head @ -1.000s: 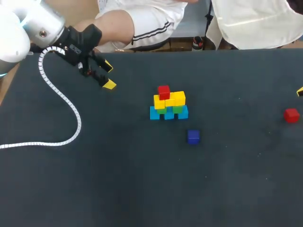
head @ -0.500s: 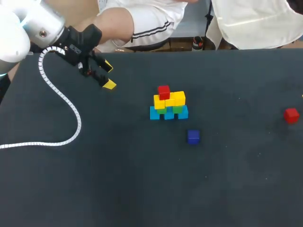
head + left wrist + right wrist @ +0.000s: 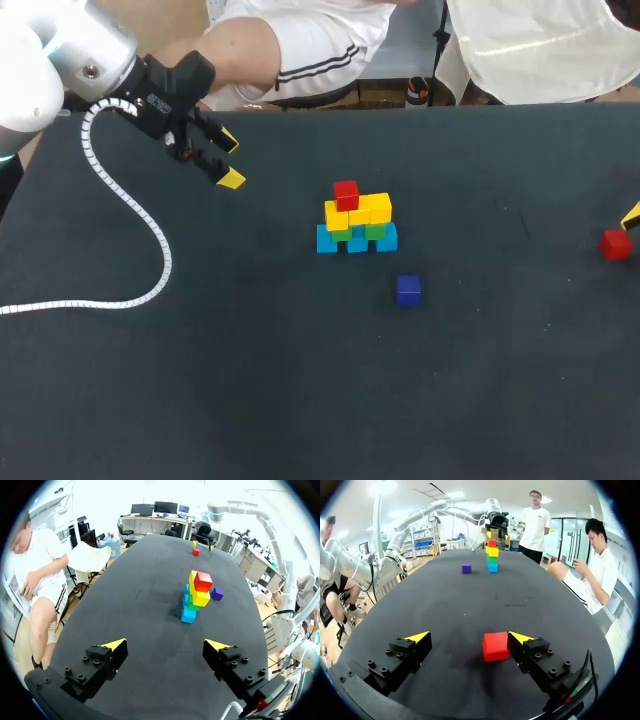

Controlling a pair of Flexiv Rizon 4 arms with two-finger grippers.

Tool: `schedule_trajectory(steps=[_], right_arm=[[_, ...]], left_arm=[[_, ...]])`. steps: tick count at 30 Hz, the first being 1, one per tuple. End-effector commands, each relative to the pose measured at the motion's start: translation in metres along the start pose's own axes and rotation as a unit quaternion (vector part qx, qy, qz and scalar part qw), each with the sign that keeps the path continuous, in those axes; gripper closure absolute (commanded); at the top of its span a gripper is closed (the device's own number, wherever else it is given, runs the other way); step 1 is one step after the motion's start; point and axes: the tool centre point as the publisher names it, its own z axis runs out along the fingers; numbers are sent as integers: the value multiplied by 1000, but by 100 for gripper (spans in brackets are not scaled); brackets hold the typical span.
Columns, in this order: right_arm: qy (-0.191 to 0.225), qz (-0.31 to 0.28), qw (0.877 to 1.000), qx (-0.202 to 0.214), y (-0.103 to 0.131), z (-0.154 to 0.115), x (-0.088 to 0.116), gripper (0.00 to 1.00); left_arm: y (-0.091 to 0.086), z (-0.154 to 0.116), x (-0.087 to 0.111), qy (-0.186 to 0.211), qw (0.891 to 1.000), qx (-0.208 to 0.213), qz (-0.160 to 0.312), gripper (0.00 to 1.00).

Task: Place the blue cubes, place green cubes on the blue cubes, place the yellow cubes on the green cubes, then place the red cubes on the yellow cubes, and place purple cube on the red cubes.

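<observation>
Left gripper (image 3: 230,160) hung over the far left part of the black table (image 3: 300,400), fingers spread wide, nothing between them. Its own wrist view showed only bare tabletop in the gap. Left arm (image 3: 60,60) came in from the far left corner, and a white cable (image 3: 140,220) looped from it down onto the table. Right gripper (image 3: 469,637) sat low over the table at the right edge, fingers also spread apart. Loose red cube (image 3: 495,646) lay on the table between them, off centre and close against one finger. Whether it touched that finger could not be told; the other finger was well clear of it, so no grip. From the head view only one yellow fingertip (image 3: 632,215) of that gripper showed, just beside the same cube at the right edge. Stack (image 3: 357,222) stood near the table's middle, well apart from both grippers. Three blue cubes (image 3: 357,243) made a spaced-out row at the base, green cubes (image 3: 375,230) sat on them, and three yellow cubes (image 3: 375,208) sat side by side on the green. Stacked red cube (image 3: 346,194) was on the yellow layer, over its left end, with the right end of that layer uncovered. Purple cube (image 3: 408,290) lay alone on the table near the stack, on the near side and a bit to the right, not touching it.
</observation>
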Motion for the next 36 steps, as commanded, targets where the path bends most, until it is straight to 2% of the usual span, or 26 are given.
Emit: schedule_trajectory(steps=[1, 20, 35, 36], right_arm=[[6, -1, 1000, -2, -6, 3, -3, 0], [-7, 14, 1000, 3, -28, 9, 8, 0], [-4, 33, 999, -13, -37, 14, 14, 0], [-3, 34, 999, -13, -37, 14, 15, 4]], left_arm=[[0, 0, 1, -1, 1000, -1, 1, 0], [0, 0, 1, -1, 1000, -1, 1, 0], [0, 0, 1, -1, 1000, -1, 1, 0], [0, 0, 1, -1, 1000, -1, 1, 0]])
